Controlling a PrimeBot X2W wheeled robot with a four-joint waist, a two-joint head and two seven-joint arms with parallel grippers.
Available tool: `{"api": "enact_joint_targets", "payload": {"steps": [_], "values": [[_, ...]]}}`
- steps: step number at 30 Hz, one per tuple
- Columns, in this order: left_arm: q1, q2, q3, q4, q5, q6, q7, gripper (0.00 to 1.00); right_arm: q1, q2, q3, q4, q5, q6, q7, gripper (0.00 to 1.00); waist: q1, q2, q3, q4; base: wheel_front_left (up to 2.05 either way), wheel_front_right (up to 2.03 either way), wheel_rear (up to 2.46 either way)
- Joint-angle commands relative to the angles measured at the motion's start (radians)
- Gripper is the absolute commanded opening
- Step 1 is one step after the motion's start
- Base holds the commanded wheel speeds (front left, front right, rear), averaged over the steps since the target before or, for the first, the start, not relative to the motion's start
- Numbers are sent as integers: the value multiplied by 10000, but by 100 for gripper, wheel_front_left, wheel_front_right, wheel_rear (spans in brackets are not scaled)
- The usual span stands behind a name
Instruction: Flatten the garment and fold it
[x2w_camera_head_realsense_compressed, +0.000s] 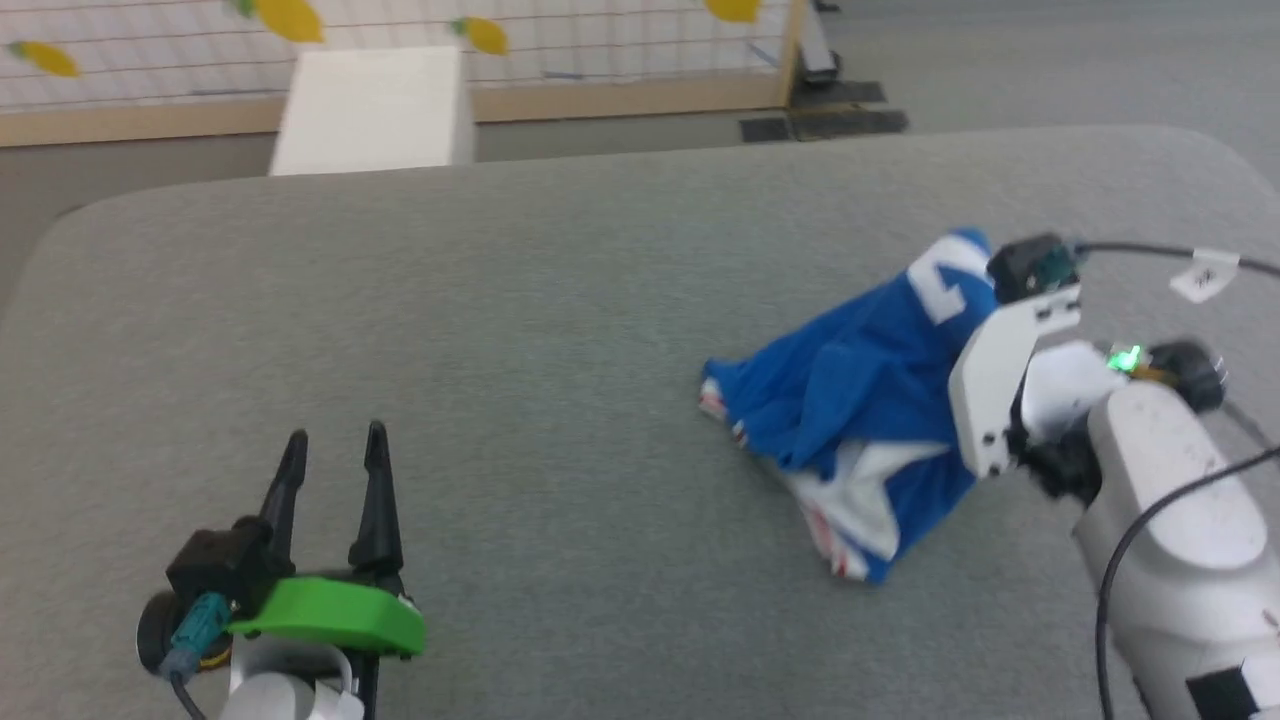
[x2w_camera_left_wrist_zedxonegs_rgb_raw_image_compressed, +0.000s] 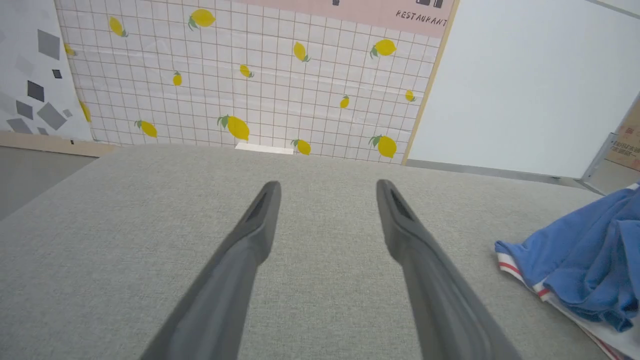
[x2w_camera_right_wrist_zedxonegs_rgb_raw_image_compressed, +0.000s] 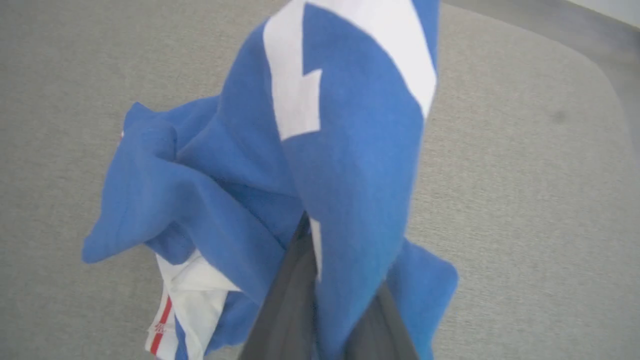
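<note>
Garment (x2w_camera_head_realsense_compressed: 860, 390) in crumpled heap on desk (x2w_camera_head_realsense_compressed: 500, 300), unflattened, unfolded. Right gripper (x2w_camera_right_wrist_zedxonegs_rgb_raw_image_compressed: 310, 240) jaws pinching blue cloth; left gripper (x2w_camera_head_realsense_compressed: 336, 437) jaws spread, empty.

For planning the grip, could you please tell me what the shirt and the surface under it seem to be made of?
Shirt: soft matte knit, probably jersey; it drapes in loose folds.
Surface: grey matte woven-looking fabric, fine grain visible; perhaps upholstery.
</note>
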Motion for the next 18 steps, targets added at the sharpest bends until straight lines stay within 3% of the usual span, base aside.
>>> {"api": "enact_joint_targets", "payload": {"steps": [1, 7, 13, 18], "values": [[-274, -22, -6, -107, 148, -48, -38, 100, -289, -113, -43, -141, -367, -15, -16, 0, 0, 0, 714, -974, 0, 0, 0], [-934, 117, -23, -439, 411, -97, -38, 100, -1064, -442, -460, -152, -1701, -15, -231, 0, 0, 0, 1766, -2029, 0, 0, 0], [-1429, 661, -80, -838, 695, -125, -38, 100, -1780, -569, -1190, 258, -2855, -15, -913, 0, 0, 0, 2813, -2909, 0, 0, 0], [-1682, 1069, -162, -1115, 847, -133, -33, 100, -2182, -684, -2049, 611, -3955, -15, -1691, 0, 0, 0, 3382, -3219, 0, 0, 0]]}}
